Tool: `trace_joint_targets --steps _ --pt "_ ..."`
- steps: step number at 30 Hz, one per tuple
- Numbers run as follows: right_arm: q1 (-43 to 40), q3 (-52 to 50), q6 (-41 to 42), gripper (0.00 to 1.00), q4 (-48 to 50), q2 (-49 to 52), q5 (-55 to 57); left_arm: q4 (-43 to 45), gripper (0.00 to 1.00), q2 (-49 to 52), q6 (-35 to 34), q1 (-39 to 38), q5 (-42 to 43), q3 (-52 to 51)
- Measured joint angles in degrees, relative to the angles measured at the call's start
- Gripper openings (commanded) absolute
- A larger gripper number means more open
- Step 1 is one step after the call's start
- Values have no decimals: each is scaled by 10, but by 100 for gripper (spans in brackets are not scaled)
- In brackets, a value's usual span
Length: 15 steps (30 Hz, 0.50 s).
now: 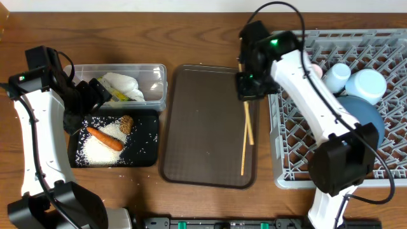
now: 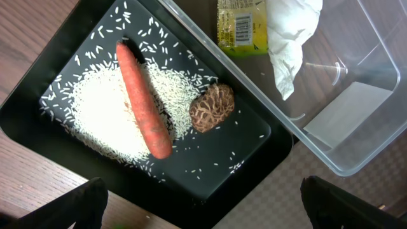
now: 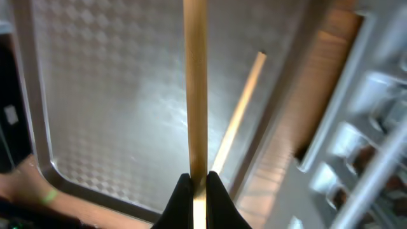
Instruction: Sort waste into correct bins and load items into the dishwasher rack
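Right claw (image 3: 199, 186) clamps one chopstick (image 3: 195, 83); second chopstick (image 3: 238, 117) lies on tray (image 3: 108, 95); left claw (image 2: 210, 210) spread.

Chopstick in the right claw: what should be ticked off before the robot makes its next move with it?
1. Grip: ok. The right gripper is shut on one chopstick.
2. Both chopsticks picked up: not ok. The second chopstick lies on the brown serving tray.
3. Held chopstick lifted clear of that tray: ok. The right gripper holds it well above the tray.
4. Room in the dishwasher rack: ok. Bare lattice shows at its near left part.
5. Other arm out of the way: ok. The left gripper is open over the black tray, across the table from the rack.
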Motion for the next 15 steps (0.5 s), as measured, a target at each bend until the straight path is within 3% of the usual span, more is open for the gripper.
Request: trace_joint_targets --steps 15 --pt "-104 2 -40 1 -43 0 50 0 98 0 0 0 0 0"
